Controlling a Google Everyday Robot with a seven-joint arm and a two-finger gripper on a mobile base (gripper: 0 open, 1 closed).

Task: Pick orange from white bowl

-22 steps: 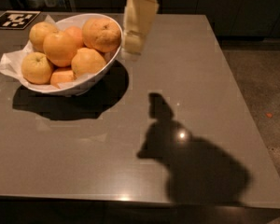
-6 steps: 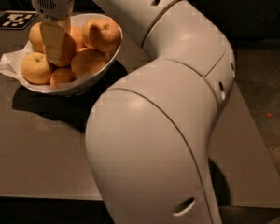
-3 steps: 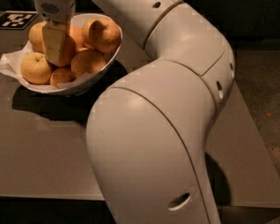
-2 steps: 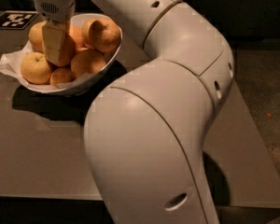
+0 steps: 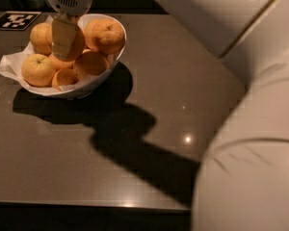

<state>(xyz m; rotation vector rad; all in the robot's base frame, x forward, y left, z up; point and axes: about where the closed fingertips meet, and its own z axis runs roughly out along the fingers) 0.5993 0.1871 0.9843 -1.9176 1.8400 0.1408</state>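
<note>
The white bowl [image 5: 116, 57] stands at the table's far left, lined with crumpled white paper [image 5: 8, 65] and holding several oranges. My gripper [image 5: 69, 46] reaches down into the bowl's middle. Its beige near finger [image 5: 63, 35] lies flat against the front of the deep-orange orange [image 5: 80, 41]; the other finger is hidden behind the fruit. The gripper is shut on this orange, which sits level with the top of the pile. A large dimpled orange [image 5: 107, 35] is just to its right, and a paler one [image 5: 37, 70] is at the front left.
My white arm [image 5: 250, 109] fills the right side and the top of the view and casts a dark shadow across the table's middle. A black-and-white marker tag [image 5: 14, 19] lies at the far left corner. The table's front edge [image 5: 86, 205] runs along the bottom.
My arm has swung out of the middle of the view to the right, uncovering the table. The gripper has moved down onto the middle orange in the bowl.
</note>
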